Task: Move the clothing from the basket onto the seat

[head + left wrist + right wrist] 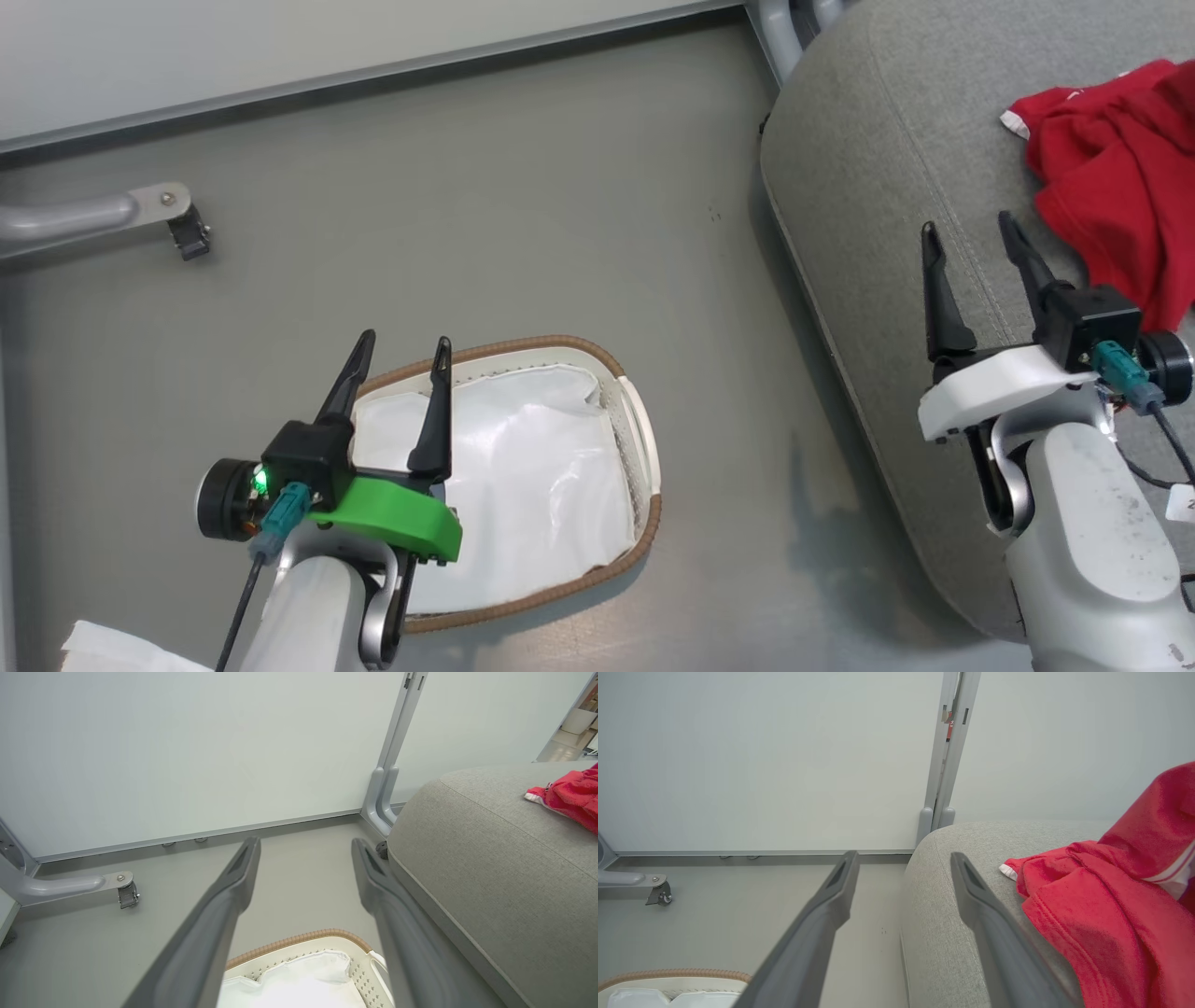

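Observation:
The red clothing (1120, 177) lies bunched on the grey seat (878, 159) at the right, with a white striped edge showing; it also appears in the wrist views as clothing (1101, 905) and clothing (567, 795). The basket (644, 439) sits on the floor at lower centre, holding just a white liner sheet (532, 476). My left gripper (403, 343) hovers open over the basket's left part, nothing between its fingers. My right gripper (969, 227) stands open above the seat's front part, just left of the clothing, holding nothing.
A grey metal frame leg with a caster (187, 233) reaches in from the left. A wall panel and its baseboard (373, 70) run along the back, with an upright post (948, 742) beside the seat. Grey floor (560, 215) spreads between basket, wall and seat.

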Robot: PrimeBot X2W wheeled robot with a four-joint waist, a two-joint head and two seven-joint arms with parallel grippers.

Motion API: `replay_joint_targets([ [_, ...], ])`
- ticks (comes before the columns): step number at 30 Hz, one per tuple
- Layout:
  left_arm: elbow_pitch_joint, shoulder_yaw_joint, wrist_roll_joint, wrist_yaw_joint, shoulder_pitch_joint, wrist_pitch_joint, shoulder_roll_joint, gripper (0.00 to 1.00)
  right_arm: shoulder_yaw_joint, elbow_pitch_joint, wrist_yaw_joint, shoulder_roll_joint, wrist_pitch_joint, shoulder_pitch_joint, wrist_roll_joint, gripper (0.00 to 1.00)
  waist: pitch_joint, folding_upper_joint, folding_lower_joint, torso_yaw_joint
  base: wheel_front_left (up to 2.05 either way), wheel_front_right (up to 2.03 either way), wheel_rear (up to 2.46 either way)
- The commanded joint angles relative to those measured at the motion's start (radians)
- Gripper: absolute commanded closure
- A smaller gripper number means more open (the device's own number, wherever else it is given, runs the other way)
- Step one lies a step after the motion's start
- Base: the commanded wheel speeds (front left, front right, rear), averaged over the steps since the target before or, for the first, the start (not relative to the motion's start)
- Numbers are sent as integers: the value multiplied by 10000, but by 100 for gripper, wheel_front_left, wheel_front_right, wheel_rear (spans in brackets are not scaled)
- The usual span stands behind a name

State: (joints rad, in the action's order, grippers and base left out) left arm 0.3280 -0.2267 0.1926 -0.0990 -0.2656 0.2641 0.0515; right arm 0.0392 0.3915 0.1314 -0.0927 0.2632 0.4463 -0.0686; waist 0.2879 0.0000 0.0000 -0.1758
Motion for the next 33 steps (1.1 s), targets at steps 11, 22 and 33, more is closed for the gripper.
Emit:
replay_joint_targets([
  [11, 124, 956, 117, 582, 838, 5, 1, 0, -714, 128, -13, 293, 24, -1026, -113, 0, -1231, 0, 0, 1178, 0, 0, 0],
  [22, 243, 1287, 432, 584, 1629, 3, 2, 0, -1071, 163, -13, 377, 24, -1911, -307, 0, -1962, 0, 0, 1504, 0, 0, 0],
  [33, 753, 1259, 1086, 407, 1804, -14, -42, 100, -1145, 526, 0, 489, -44, -2207, -321, 100, -2116, 0, 0, 1539, 0, 0, 0],
])
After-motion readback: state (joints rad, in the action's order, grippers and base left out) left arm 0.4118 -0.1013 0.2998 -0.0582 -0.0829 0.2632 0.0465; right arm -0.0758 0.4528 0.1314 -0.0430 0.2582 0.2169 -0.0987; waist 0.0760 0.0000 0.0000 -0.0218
